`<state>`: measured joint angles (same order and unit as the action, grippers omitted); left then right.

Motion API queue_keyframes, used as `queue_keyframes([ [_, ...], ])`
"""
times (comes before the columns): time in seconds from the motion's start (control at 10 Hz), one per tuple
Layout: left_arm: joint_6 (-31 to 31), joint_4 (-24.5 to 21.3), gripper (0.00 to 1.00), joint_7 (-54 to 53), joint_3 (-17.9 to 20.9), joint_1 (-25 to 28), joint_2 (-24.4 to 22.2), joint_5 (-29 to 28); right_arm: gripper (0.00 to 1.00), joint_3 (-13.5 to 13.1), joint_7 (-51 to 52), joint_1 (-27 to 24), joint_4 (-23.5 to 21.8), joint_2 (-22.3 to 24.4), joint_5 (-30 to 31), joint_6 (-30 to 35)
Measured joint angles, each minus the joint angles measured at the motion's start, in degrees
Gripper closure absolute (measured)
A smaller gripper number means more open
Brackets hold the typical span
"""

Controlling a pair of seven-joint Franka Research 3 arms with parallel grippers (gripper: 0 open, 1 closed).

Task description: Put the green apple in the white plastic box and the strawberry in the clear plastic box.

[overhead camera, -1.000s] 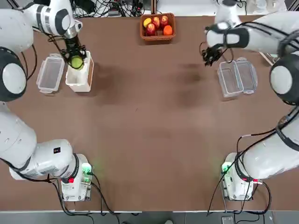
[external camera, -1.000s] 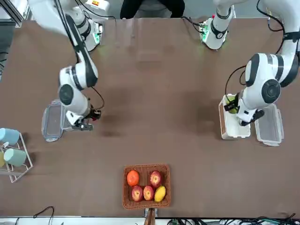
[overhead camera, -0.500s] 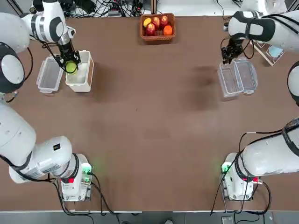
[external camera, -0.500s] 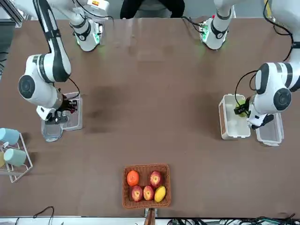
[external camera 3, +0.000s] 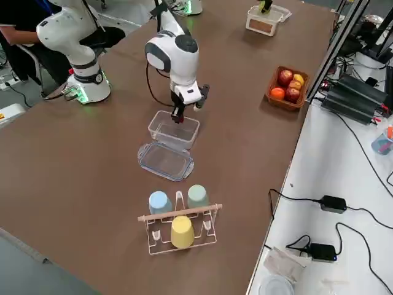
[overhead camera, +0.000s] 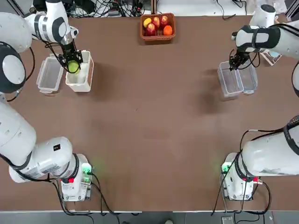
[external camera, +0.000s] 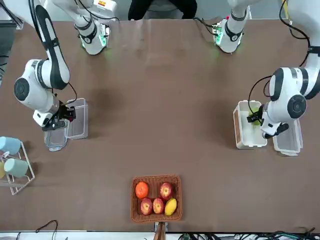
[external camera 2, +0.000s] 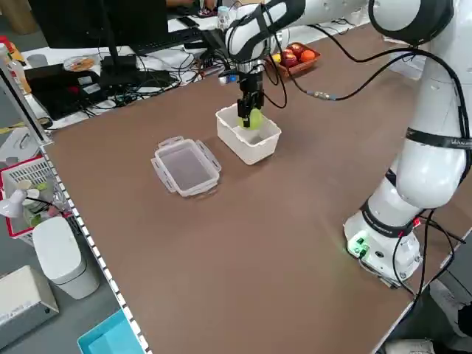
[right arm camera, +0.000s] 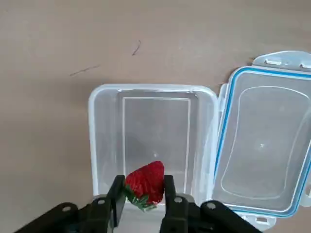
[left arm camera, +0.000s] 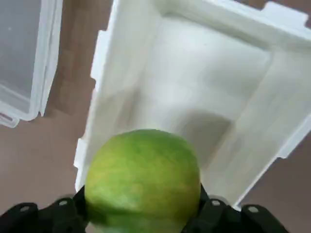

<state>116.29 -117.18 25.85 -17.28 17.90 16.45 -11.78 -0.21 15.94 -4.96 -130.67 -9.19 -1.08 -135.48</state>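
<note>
The left gripper (left arm camera: 143,206) points down over the white plastic box (overhead camera: 82,77), clenched on the green apple (left arm camera: 143,179) above its opening. The right gripper (right arm camera: 143,199) hangs over the clear plastic box (right arm camera: 153,141), pinching the strawberry (right arm camera: 147,184). Around them, the basket of fruit (overhead camera: 157,35) sits between the two boxes, near the table edge; the cup rack (external camera 3: 181,227) stands near the clear plastic box's open lid (external camera 3: 166,161).
</note>
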Motion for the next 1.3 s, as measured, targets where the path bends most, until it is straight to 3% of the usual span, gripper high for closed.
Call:
queue_keyframes([
  [0.2, 0.0, 1.0, 0.04, 0.1, -1.3, 0.0, 0.0, 0.0, 0.62, 0.0, 1.6, -1.1, -2.3, -1.0, 0.0, -4.5],
  [0.4, -1.3, 3.0, 0.00, 0.1, -2.0, 0.1, -0.4, 0.0, 0.62, 0.0, 2.3, -1.8, -2.7, -2.5, 0.0, -6.7],
  [0.6, -6.9, 7.0, 0.00, 0.2, -4.1, 0.3, -2.2, 0.0, 0.62, 0.0, 2.3, -1.8, -2.7, -4.8, 0.0, -9.6],
  [0.7, -8.3, 8.8, 0.00, 0.2, -5.3, 0.2, -4.5, 0.2, 0.62, 0.1, 2.3, -1.8, -2.7, -5.6, 0.0, -10.2],
  [0.9, -12.1, 11.7, 0.00, -2.6, -6.2, 0.3, -11.0, 5.8, 0.60, 0.1, 2.3, -1.8, -2.7, -6.0, 0.0, -10.4],
  [1.1, -20.8, 15.5, 0.00, -12.3, -4.6, 1.3, -17.0, 10.9, 0.50, 0.1, 2.3, -1.8, -2.6, -6.0, 0.0, -10.4],
  [1.2, -25.6, 19.0, 0.00, -17.2, -1.1, 0.4, -18.4, 13.1, 0.41, 0.1, 2.3, -1.8, -2.6, -6.0, 0.0, -10.3],
  [1.3, -30.2, 22.9, 0.00, -21.7, 3.4, -1.8, -18.9, 14.1, 0.40, 0.2, 2.3, -1.8, -2.6, -6.0, 0.0, -10.3],
])
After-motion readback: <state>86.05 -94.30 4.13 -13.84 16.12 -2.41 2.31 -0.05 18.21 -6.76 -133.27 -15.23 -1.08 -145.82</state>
